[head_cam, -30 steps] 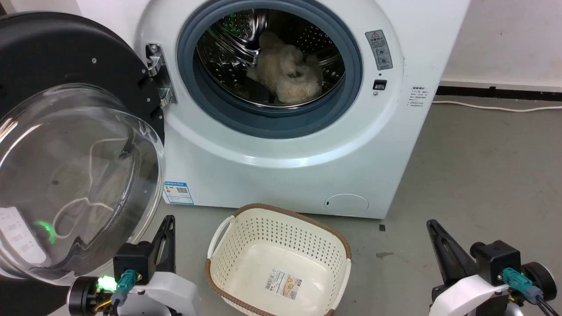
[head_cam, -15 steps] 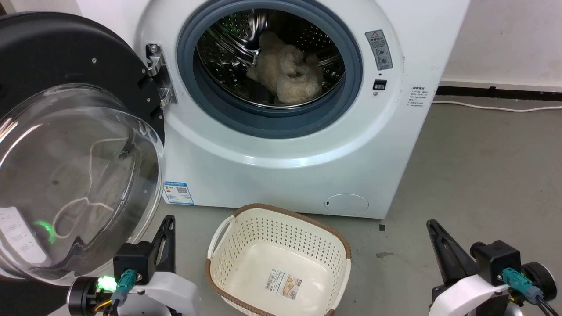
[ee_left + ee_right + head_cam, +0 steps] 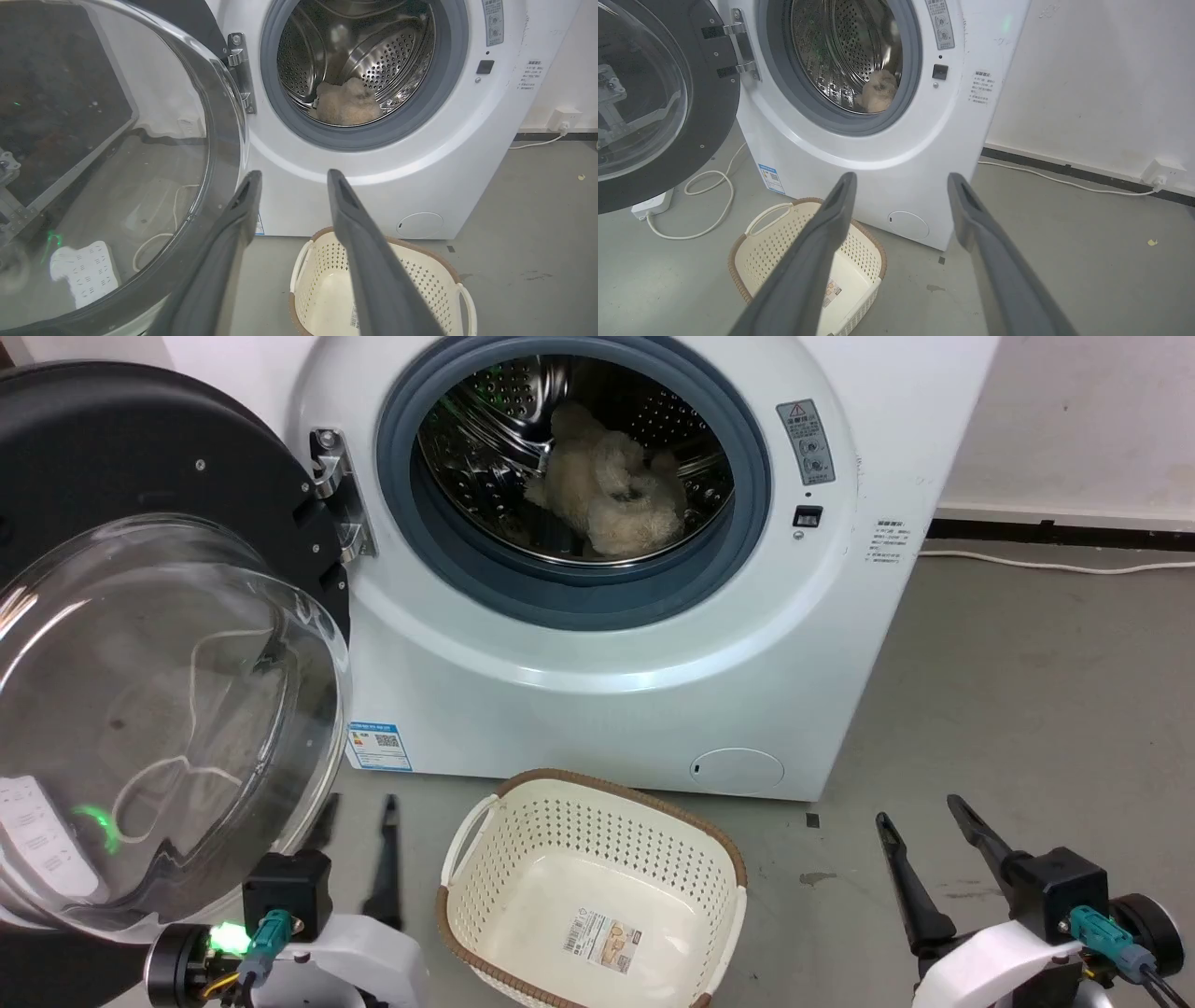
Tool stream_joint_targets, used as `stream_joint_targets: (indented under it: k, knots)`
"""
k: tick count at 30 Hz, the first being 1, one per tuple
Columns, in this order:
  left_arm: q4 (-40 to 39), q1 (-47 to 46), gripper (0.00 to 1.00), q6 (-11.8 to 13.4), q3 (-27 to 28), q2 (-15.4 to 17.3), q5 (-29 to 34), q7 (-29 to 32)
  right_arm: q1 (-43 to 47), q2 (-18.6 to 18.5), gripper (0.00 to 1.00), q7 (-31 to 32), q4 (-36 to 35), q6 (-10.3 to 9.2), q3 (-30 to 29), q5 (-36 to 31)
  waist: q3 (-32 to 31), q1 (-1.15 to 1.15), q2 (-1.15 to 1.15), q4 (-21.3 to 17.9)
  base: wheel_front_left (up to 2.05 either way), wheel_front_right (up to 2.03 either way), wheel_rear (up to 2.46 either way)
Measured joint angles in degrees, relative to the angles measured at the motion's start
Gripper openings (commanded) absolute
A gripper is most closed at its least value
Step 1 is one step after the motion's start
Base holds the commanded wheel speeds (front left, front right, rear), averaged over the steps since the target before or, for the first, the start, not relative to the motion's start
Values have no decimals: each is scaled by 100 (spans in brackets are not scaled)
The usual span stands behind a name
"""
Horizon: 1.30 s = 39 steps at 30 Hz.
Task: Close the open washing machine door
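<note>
The washing machine [image 3: 607,691] is a white front-loader facing me, its drum mouth uncovered. The washing machine door [image 3: 159,691], black-rimmed with a bulging clear glass bowl, stands swung wide open on its hinge [image 3: 336,495] at the left. My left gripper [image 3: 359,807] is open and empty at the lower left, right beside the door's lower edge, one finger partly behind the glass. In the left wrist view the door [image 3: 107,163] looms left of the spread gripper [image 3: 293,173]. My right gripper [image 3: 918,810] is open and empty at the lower right, over bare floor.
A cream perforated basket [image 3: 616,784] sits on the floor before the machine, between the arms. A beige fluffy item [image 3: 611,490] lies in the drum. A white cable [image 3: 710,205] and power strip [image 3: 651,203] lie under the door. Grey floor stretches to the right.
Both grippers have gone from shut to open, their fingers now spread apart. The door, machine and basket have not moved.
</note>
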Motion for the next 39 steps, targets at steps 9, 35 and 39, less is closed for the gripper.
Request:
stream_joint_targets:
  k: [9,35,39]
  knots:
    - [-1,0,100,0,-38,0,-1,-88,1,0,100,-81,23,0,-15,44,-12,0,0,23,0,0,0]
    - [-29,71,100,7,-114,22,-22,-394,7,0,100,-391,168,0,229,171,-86,0,0,819,0,0,0]
    - [-80,135,100,25,-103,21,-45,-445,-13,0,100,-438,253,0,349,180,-60,0,0,936,0,0,0]
